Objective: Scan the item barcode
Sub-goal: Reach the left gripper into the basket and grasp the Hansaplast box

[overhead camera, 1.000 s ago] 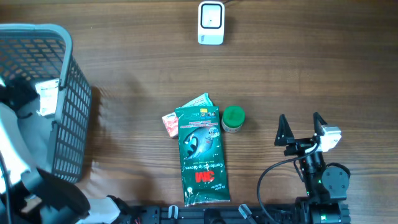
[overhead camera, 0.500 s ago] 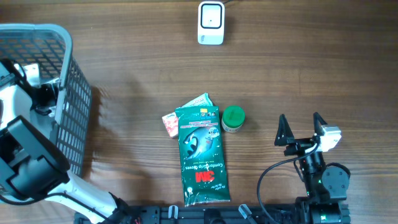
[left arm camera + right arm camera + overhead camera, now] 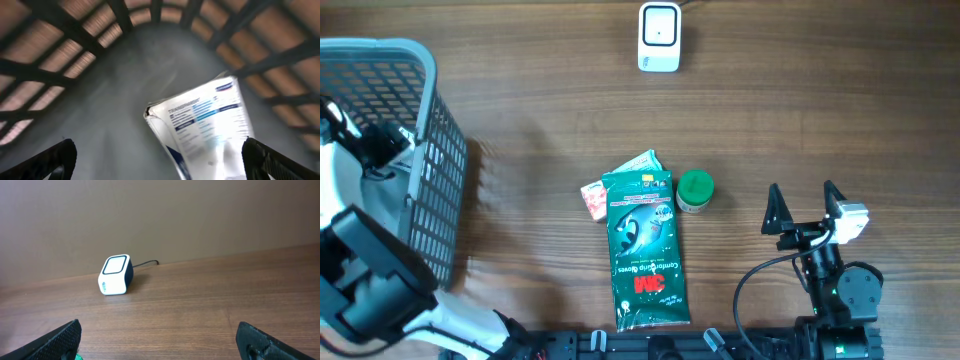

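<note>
Here, the left gripper (image 3: 157, 147), jaws wide and empty, hangs in the basket (image 3: 430, 170) directly over a blurred white packet (image 3: 205, 125), apparently lying slantwise; the right gripper (image 3: 802, 195), equally wide, sits well apart.

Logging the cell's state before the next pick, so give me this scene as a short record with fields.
scanner: white, far side, centre
gloves packet: green, lying flat, near side
jar: green lid, upright, beside the gloves packet's far right corner
smaller packets: two, partly under its far end
basket: grey mesh, left side
white packet: printed, inside the basket
left end effector: open, in the basket over the white packet, gripping nothing
right end effector: open, empty, facing the scanner
</note>
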Action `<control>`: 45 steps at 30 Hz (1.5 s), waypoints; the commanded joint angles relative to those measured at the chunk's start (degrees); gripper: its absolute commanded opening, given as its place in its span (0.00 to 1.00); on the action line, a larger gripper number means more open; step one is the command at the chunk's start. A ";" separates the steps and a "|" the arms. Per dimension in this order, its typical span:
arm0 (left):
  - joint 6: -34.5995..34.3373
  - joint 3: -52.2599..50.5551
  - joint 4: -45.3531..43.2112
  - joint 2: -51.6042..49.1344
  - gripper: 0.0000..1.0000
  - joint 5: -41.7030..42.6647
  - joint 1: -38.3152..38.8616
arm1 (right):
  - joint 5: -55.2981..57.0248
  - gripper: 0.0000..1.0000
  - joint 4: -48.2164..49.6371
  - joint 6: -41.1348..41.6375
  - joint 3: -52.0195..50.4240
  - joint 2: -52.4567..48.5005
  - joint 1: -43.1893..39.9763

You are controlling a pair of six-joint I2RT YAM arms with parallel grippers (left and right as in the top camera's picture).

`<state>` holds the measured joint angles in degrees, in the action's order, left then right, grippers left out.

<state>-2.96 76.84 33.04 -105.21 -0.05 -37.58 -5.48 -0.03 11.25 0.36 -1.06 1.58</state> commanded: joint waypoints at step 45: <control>-28.02 2.16 20.17 5.66 0.41 -13.92 11.85 | 0.39 1.00 0.20 -0.63 -0.07 0.24 0.07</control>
<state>-27.59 78.48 50.89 -109.95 -12.34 -24.49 -5.48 -0.01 11.27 0.36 -1.06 1.58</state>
